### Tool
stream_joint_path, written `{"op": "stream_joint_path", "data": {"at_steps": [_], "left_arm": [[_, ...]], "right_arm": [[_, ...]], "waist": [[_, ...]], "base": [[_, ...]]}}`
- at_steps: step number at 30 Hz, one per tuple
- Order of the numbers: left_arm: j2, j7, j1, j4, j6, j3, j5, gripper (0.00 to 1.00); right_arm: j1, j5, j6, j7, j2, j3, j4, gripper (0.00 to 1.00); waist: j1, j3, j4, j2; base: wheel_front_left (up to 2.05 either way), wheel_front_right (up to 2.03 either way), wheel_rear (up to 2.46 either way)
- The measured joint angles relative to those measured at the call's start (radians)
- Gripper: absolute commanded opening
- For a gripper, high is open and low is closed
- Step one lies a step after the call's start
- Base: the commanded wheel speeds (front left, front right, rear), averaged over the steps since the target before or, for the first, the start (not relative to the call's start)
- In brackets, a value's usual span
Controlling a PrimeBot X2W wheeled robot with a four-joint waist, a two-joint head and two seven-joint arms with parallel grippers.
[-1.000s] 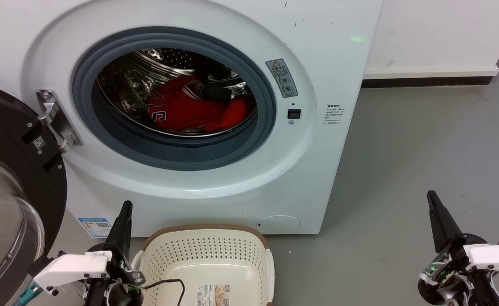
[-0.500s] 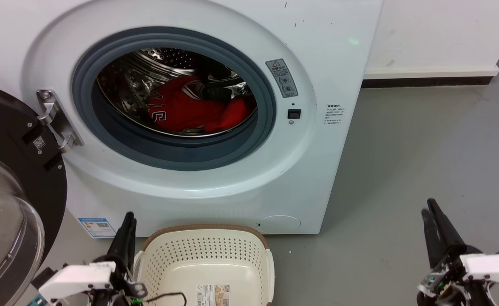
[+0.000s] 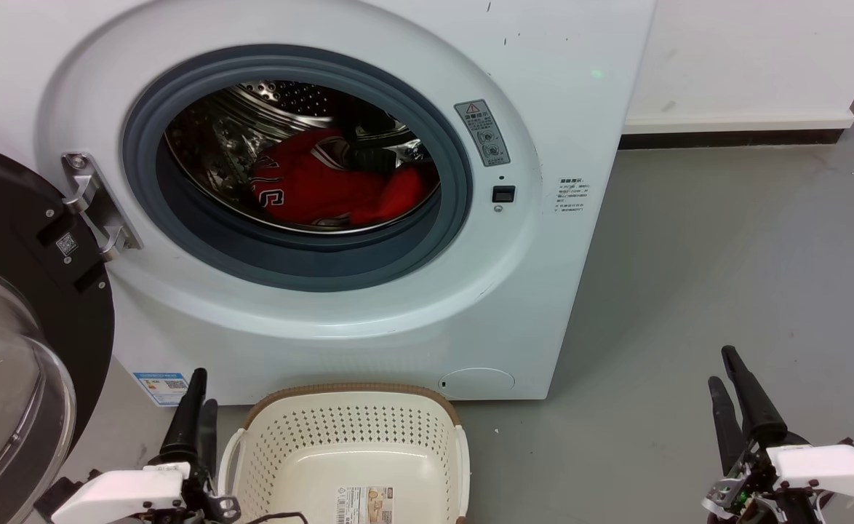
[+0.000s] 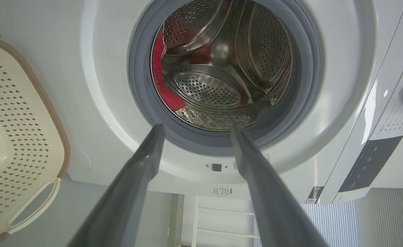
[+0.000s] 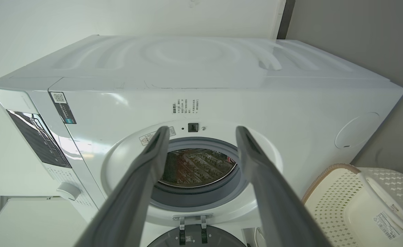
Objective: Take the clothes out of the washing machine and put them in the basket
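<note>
The clothes (image 3: 325, 189) are red fabric with white lettering, lying low in the steel drum of the white washing machine (image 3: 543, 291), whose port stands open. A strip of the red clothes (image 4: 158, 68) also shows in the left wrist view. The cream basket (image 3: 347, 389) sits on the floor right in front of the machine, holding nothing. My left gripper (image 3: 204, 388) is low beside the basket's left side, open, nothing between its fingers (image 4: 143, 161). My right gripper (image 3: 721, 364) is far to the right over the floor, open and holding nothing, with its fingers (image 5: 146, 161) pointing toward the port.
The dark round glass door (image 3: 5, 349) hangs open at the left, close to my left arm. Grey floor (image 3: 725, 240) stretches to the right of the machine up to a white wall with a dark skirting strip (image 3: 732, 138).
Both grippers have dropped lower in the head view. Each showed as a single dark blade a second ago; now two parted fingers show on each.
</note>
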Motion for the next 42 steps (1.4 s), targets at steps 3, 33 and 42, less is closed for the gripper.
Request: {"op": "stream_joint_path", "data": {"at_steps": [3, 33, 42], "left_arm": [[0.000, -0.016, 0.001, -0.007, 0.000, 0.019, 0.039, 1.00], [0.001, -0.136, 0.028, -0.314, 0.133, 0.000, 0.687, 1.00], [0.001, -0.163, 0.046, -0.365, 0.159, -0.085, 0.887, 1.00]], "right_arm": [[0.000, -0.026, 0.000, -0.013, 0.000, 0.007, -0.005, 1.00], [-0.009, -0.901, 0.000, -0.134, 0.000, -0.002, -0.179, 1.00], [-0.009, -1.055, 0.000, -0.163, 0.000, 0.022, -0.206, 1.00]], "waist": [[0.0000, 0.000, -0.001, 0.0000], [0.0000, 0.019, -0.015, 0.0000], [0.0000, 0.022, -0.022, 0.0000]], "base": [[0.00, 0.00, 0.00], [0.00, 0.00, 0.00], [0.00, 0.00, 0.00]]}}
